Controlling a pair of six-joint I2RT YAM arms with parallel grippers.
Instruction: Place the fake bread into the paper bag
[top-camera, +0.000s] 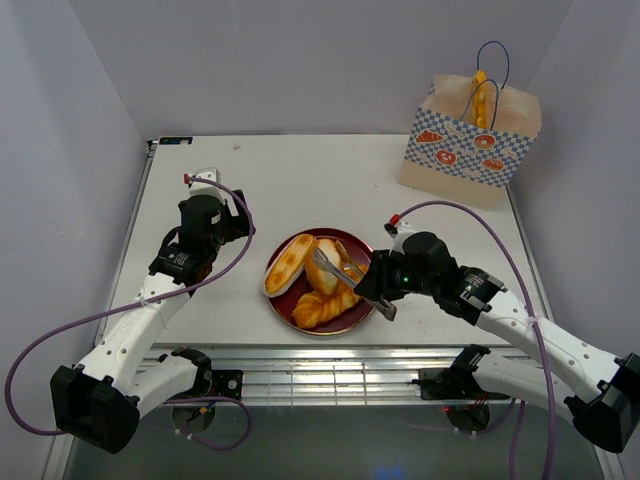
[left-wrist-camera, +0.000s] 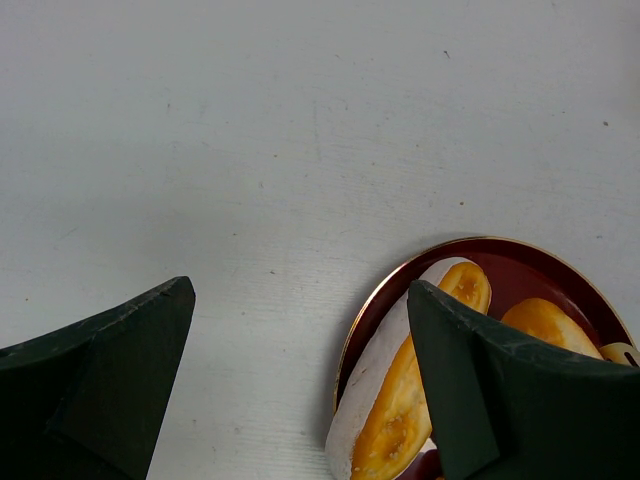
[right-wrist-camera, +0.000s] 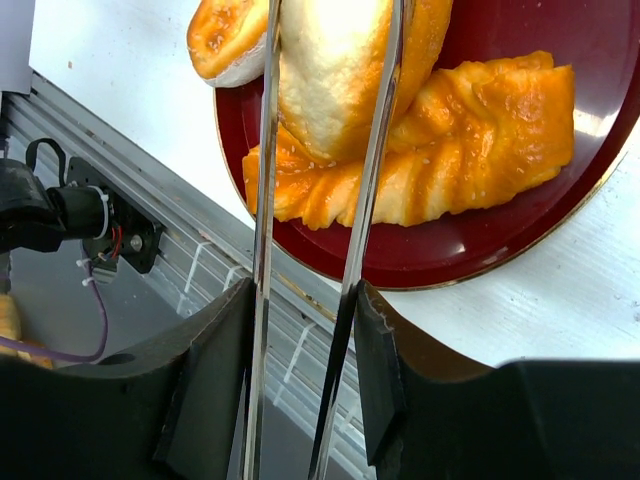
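Golden glossy roll (right-wrist-camera: 330, 80) looks light, stiff, slippery; grip across its middle. Right pincer (right-wrist-camera: 303, 300) clamps metal tongs (right-wrist-camera: 264, 200) astride it; left pincer (left-wrist-camera: 300, 290) gapes empty.

Two robot arms, alike in build. The left arm (top-camera: 150, 305) and the right arm (top-camera: 530, 335) are made of white shell links joined by black cylindrical housings, with black blocks at their near ends. A purple cable (top-camera: 251, 222) loops along each, and a small red cap (top-camera: 187, 179) tops each wrist. The left gripper (left-wrist-camera: 300, 288) and right gripper (right-wrist-camera: 302, 290) have dark, matte, wedge-shaped fingers (left-wrist-camera: 110, 380).
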